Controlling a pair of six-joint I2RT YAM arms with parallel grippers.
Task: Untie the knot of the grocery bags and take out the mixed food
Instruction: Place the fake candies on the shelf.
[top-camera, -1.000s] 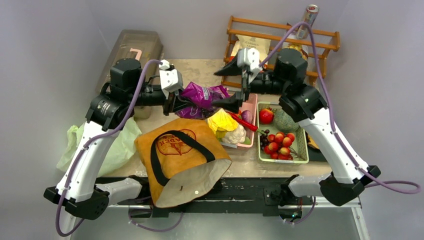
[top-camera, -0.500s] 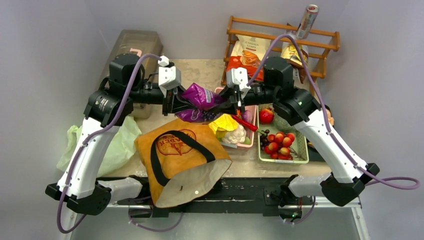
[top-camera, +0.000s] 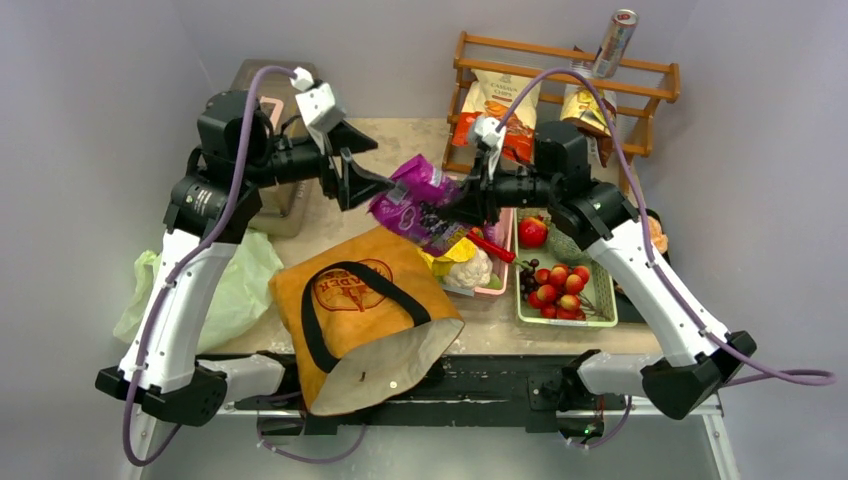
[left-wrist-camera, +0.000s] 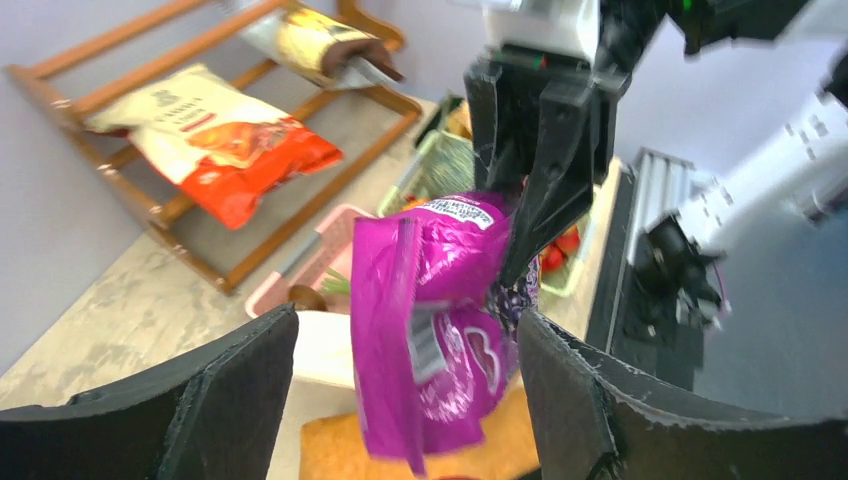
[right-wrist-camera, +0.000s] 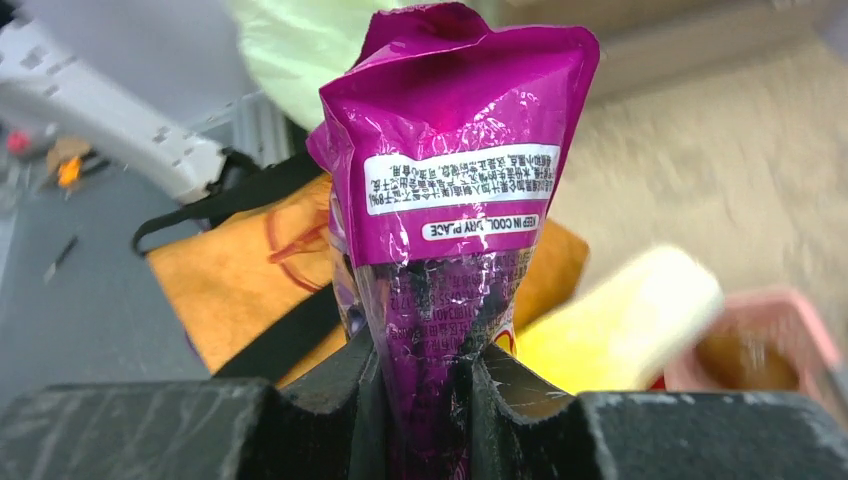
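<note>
A purple snack packet (top-camera: 415, 195) hangs in the air above the mustard-brown tote (top-camera: 360, 310). My right gripper (top-camera: 458, 208) is shut on the packet's right end; in the right wrist view the gripper (right-wrist-camera: 425, 370) pinches the crinkled foil of the packet (right-wrist-camera: 460, 150). My left gripper (top-camera: 380, 167) stands open just left of the packet, which hangs between its fingers (left-wrist-camera: 210, 400) in the left wrist view without touching them. The pale-green plastic bag (top-camera: 235, 285) lies flat at the left edge. Its knot is out of view.
A pink tray (top-camera: 497, 285) holds yellow cabbage (top-camera: 445, 245), cauliflower and a red chilli (top-camera: 490, 245). A green basket (top-camera: 605, 300) holds red fruits, grapes and a melon. A wooden rack (top-camera: 560, 60) with chip bags and a can stands behind. A lidded box (top-camera: 275, 85) sits back left.
My right gripper closed on the purple packet, then my left gripper let go of it, opened and drew back up. The packet now hangs tilted from the right gripper alone.
</note>
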